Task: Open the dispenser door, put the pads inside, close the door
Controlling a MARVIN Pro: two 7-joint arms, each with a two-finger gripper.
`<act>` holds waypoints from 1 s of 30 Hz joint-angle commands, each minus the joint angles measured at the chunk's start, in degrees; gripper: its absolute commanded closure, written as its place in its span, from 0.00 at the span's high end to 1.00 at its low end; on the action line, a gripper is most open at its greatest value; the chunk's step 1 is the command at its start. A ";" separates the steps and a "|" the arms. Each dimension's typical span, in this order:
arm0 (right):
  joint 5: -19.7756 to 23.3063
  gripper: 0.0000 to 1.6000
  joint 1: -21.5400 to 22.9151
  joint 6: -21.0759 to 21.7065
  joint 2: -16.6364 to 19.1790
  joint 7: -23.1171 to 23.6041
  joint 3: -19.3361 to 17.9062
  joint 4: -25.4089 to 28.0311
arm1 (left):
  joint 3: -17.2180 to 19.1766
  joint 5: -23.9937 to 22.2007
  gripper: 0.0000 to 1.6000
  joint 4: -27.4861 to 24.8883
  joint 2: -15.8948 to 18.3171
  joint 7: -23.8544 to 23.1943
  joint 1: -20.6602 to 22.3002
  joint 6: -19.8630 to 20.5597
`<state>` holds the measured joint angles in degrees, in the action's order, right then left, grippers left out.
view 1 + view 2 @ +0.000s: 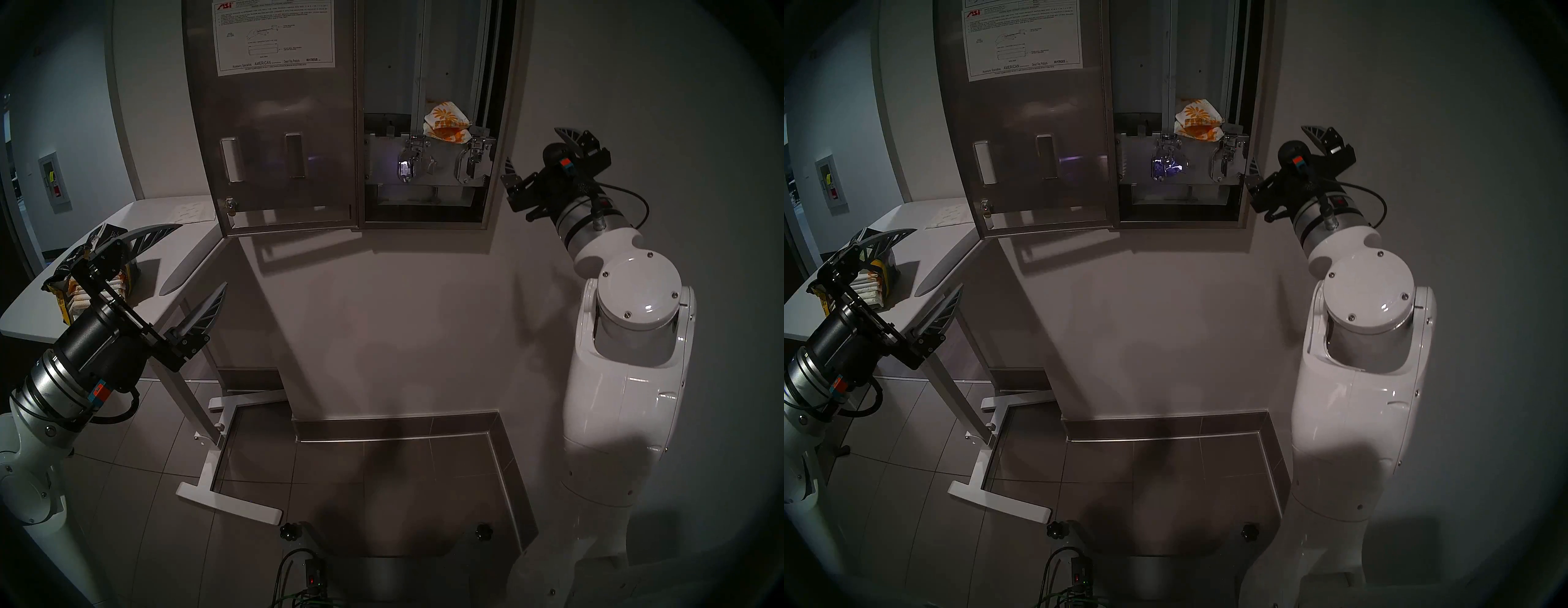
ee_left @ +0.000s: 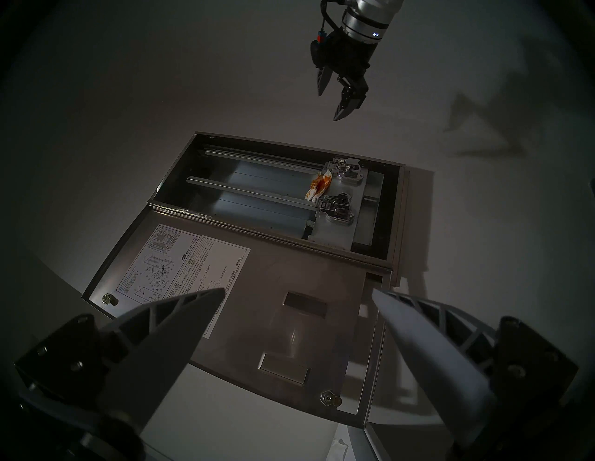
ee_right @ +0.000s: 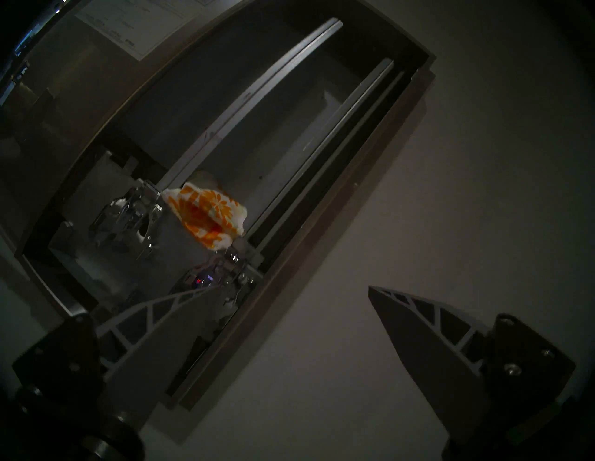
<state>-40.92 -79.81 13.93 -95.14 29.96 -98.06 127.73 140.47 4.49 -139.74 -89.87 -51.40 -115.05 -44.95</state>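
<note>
The steel dispenser (image 1: 502,127) hangs on the wall with its door (image 1: 271,127) swung fully open to the left, the white instruction sheet facing me. Two daisy-print pads (image 1: 447,121) (image 3: 209,215) lie stacked in the right-hand column, just above the chrome levers (image 1: 409,167). My left gripper (image 1: 203,255) hovers open and empty over the table's near corner, below and left of the door. My right gripper (image 1: 532,144) is open and empty beside the cabinet's right edge, level with the levers. The left wrist view shows the pads (image 2: 318,188) and the right gripper (image 2: 328,108).
A white table (image 1: 148,271) stands at the left under the door. On it sit a torn black-and-yellow bag (image 1: 61,293) holding more packets and a flat white sheet (image 1: 193,212). The table's white foot (image 1: 208,479) reaches across the tiled floor.
</note>
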 commanded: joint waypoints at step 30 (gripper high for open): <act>14.44 1.00 -18.76 0.62 2.40 -18.81 2.38 3.59 | -0.15 -0.46 1.00 -0.26 0.02 0.08 -0.07 -0.07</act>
<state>-28.39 -97.88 15.48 -92.40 12.95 -95.48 131.16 140.47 4.47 -139.74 -89.87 -51.40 -115.05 -44.95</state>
